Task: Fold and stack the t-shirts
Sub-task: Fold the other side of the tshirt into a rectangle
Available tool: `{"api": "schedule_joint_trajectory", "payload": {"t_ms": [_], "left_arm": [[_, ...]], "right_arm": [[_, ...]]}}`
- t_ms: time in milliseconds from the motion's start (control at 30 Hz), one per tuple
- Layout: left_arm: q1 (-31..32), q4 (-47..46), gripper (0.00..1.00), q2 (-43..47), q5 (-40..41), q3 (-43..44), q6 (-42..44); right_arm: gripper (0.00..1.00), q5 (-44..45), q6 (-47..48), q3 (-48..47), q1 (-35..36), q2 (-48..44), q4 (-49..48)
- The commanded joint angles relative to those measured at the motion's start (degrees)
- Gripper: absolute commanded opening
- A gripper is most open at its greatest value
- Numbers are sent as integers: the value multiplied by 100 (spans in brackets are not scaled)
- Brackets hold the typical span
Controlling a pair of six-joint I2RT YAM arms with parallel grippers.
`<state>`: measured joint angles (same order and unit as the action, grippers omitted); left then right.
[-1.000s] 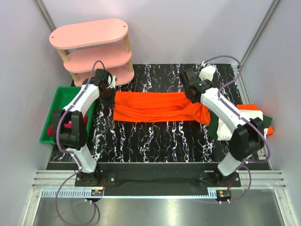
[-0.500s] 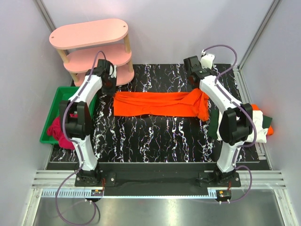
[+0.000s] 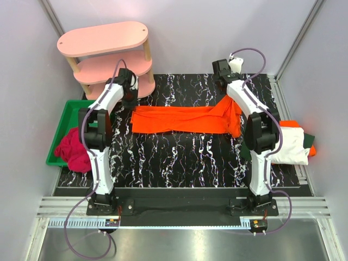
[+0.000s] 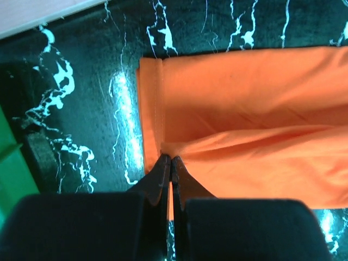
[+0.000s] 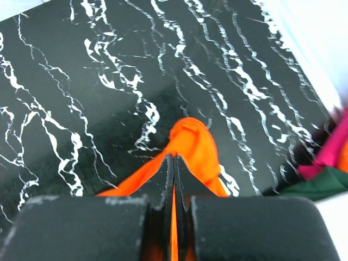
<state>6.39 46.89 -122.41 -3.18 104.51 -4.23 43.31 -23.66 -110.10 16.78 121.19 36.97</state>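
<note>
My left gripper (image 4: 171, 163) and right gripper (image 5: 174, 160) each clench a thin pinch of the bright orange cloth t-shirt (image 3: 179, 119); pulling tauter could slip one free.

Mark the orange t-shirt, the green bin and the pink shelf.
orange t-shirt (image 3: 179, 119), top view, middle of the cloth.
green bin (image 3: 69, 111), top view, bare far corner.
pink shelf (image 3: 103, 39), top view, top board.

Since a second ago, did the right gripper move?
Yes. The right gripper went farther back, toward the table's far edge, pulling the orange shirt with it.
</note>
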Motion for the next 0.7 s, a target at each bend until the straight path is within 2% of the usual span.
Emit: {"api": "schedule_joint_trajectory", "payload": {"t_ms": [0, 433, 567, 600, 633, 667], "left_arm": [[-24, -137, 0, -265, 125, 447, -34], [-24, -93, 2, -617, 265, 746, 89], [-24, -75, 20, -670, 274, 782, 142], [-24, -75, 32, -661, 274, 773, 150], [-24, -66, 40, -627, 274, 755, 142], [-24, -84, 47, -574, 265, 738, 150]], "right_arm": [[0, -209, 125, -599, -43, 448, -181], [0, -639, 116, -1505, -87, 1337, -102], [1, -657, 72, -1549, -113, 1504, -50], [15, -666, 55, -1619, -130, 1548, -24], [24, -666, 54, -1637, -131, 1548, -6], [43, -666, 37, -1646, -131, 1514, -14]]}}
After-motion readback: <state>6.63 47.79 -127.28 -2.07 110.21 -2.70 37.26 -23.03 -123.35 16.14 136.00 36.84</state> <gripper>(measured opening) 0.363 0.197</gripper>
